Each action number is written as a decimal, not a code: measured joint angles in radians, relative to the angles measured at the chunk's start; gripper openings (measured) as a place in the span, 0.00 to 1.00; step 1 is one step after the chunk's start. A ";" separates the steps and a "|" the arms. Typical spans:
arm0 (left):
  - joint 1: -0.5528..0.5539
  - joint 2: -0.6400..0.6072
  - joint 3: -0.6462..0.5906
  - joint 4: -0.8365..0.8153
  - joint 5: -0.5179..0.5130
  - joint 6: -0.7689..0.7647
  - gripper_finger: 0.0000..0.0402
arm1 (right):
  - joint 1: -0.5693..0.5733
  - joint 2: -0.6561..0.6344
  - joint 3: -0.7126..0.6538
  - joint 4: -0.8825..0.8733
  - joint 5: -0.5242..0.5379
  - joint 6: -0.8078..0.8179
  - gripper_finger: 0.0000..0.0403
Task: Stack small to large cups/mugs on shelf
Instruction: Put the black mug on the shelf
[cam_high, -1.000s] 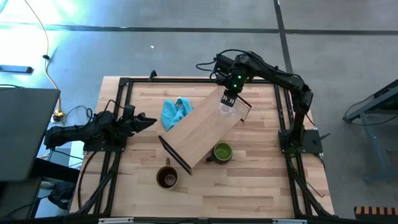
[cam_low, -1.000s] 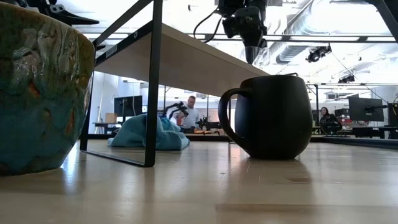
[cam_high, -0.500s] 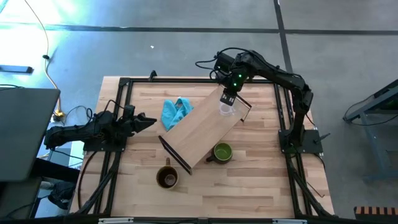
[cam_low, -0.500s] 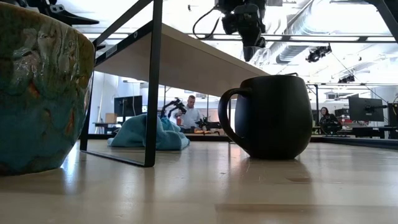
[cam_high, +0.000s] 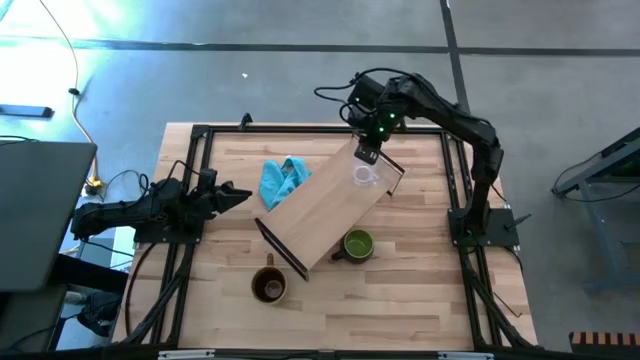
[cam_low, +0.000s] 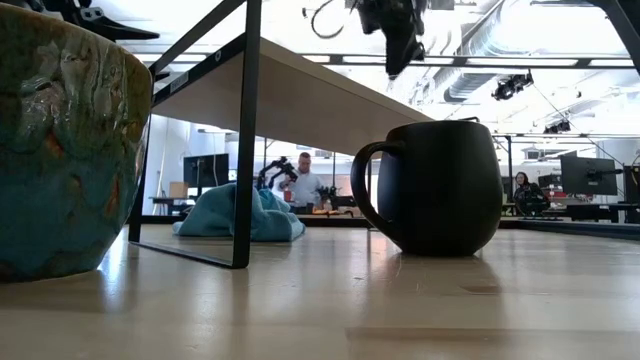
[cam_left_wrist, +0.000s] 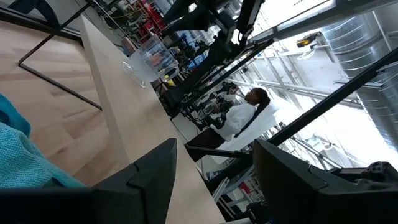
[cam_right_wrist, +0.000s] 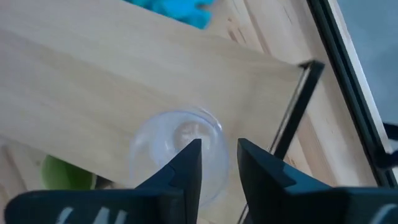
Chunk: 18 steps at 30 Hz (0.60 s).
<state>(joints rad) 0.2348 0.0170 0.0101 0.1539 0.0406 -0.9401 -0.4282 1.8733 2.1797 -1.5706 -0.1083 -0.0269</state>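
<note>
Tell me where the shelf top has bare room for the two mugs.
The shelf is bare from the glass cup at its far end down to its near end frame above the brown mug. It is crowded only at the cup, where the right gripper hovers open. The green mug sits on the table beside the shelf's near half.

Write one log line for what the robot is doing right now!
right pincer: open, above glass cup | glass cup: on shelf | green mug, brown mug: on table | left pincer: waiting at left edge
</note>
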 joint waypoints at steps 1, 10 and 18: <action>0.000 0.000 0.000 0.000 0.000 0.000 0.50 | 0.005 0.000 0.015 0.000 -0.005 0.000 0.24; 0.000 0.000 0.000 0.000 0.000 -0.008 0.50 | 0.058 -0.001 0.179 0.003 -0.029 -0.005 0.24; 0.000 0.000 0.000 0.000 0.002 -0.008 0.50 | 0.089 -0.079 0.133 -0.001 -0.065 0.028 0.24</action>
<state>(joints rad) 0.2350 0.0170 0.0101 0.1543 0.0422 -0.9482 -0.3388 1.7945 2.3131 -1.5713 -0.1730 0.0008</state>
